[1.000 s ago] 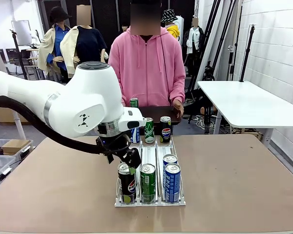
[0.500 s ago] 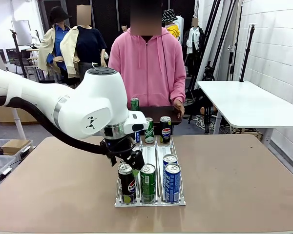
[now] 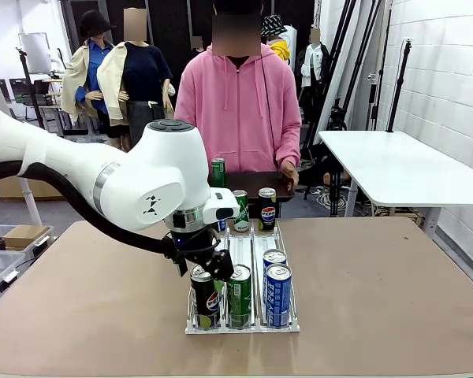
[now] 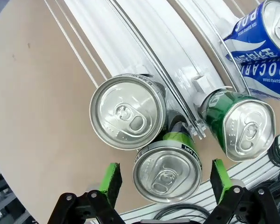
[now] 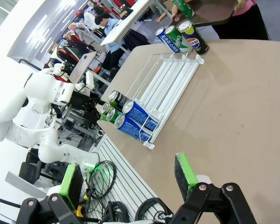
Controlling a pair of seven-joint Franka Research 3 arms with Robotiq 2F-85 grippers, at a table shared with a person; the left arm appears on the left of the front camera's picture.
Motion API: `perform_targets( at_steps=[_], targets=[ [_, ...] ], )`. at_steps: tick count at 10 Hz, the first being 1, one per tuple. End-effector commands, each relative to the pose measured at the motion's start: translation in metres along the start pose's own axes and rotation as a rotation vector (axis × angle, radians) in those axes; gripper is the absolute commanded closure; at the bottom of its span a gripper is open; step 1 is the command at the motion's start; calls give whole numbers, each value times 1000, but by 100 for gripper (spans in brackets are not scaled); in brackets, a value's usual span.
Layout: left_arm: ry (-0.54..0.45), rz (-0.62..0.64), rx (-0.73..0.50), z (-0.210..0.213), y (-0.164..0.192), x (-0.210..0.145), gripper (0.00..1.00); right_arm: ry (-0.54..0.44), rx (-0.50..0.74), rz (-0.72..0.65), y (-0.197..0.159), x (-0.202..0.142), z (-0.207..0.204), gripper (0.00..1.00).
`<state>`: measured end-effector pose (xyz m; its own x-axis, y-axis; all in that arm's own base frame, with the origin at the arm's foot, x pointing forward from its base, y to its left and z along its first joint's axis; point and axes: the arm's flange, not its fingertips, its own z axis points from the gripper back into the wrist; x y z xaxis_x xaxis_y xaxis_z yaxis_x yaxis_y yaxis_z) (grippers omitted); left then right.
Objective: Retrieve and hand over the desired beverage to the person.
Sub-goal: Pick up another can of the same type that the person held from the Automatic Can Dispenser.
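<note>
Brown counter [image 3: 378, 299] carries a white rack [image 3: 244, 327] with three lanes. Nearest to the robot, the right tool [image 5: 128, 179] hangs wide open and empty over the counter's edge, well apart from the rack, probably parked there so it does not disturb. At the rack's near stop stand a black Pepsi can [image 3: 206, 299], a green can [image 3: 238, 293] and a blue can [image 3: 277, 293], lined up where a reach from above is easy. The left tool [image 4: 165, 168] hovers just over the black Pepsi can, fully open and holding nothing. Its green pads [image 4: 111, 179] are on both sides of the lid, I think to clear the rim before going down. Three more cans [image 3: 252, 211] wait at the far end. Behind them the person [image 3: 238, 102] holds a dark tray [image 3: 256, 183], apparently ready to receive.
</note>
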<state>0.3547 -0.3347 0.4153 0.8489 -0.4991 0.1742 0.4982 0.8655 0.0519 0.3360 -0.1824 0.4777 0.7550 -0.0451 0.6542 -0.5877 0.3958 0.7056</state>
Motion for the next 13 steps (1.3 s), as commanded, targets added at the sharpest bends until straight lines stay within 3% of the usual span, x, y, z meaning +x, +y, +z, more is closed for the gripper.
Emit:
perform_targets(
  at_steps=[1, 8, 11, 13],
  targets=[
    [-20, 24, 30, -5, -3, 5, 0, -9, 11, 10, 0, 0, 0, 0],
    [-22, 43, 25, -15, -4, 14, 3, -9, 11, 10, 0, 0, 0, 0],
    [-26, 41, 22, -17, -4, 16, 21, -9, 11, 10, 0, 0, 0, 0],
    [-15, 35, 24, -17, -3, 17, 41, -9, 11, 10, 0, 0, 0, 0]
  ],
)
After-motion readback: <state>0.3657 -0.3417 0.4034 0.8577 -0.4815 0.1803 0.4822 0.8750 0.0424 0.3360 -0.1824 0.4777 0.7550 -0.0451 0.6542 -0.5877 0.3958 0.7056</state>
